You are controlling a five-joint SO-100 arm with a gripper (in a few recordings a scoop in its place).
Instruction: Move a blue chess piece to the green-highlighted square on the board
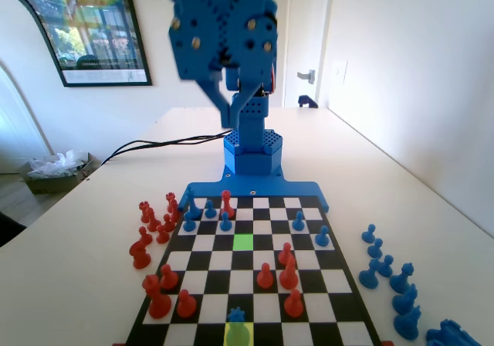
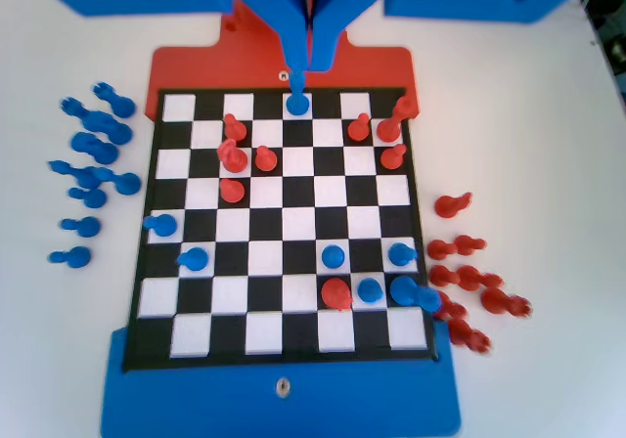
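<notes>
The blue chess piece [image 1: 237, 314] with a jagged crown stands on the near row of the board [image 1: 333, 300], just above a pale yellow-green square [image 1: 238, 334]. The green-highlighted square [image 1: 243, 242] lies four rows farther up the same file, with nothing on it. My gripper [image 1: 234, 113] hangs high above the board's far end, shut with nothing in it. In the wrist view the gripper [image 2: 308, 65] tips point just above the blue chess piece [image 2: 296, 103] at the far edge of the board [image 2: 284, 225].
Red pieces [image 1: 289, 273] and blue pawns [image 1: 225, 222] are scattered over the board. Off-board blue pieces [image 1: 386, 269] lie to the right and red ones [image 1: 150, 226] to the left in the fixed view. A red piece [image 1: 265, 276] stands near the green square's file.
</notes>
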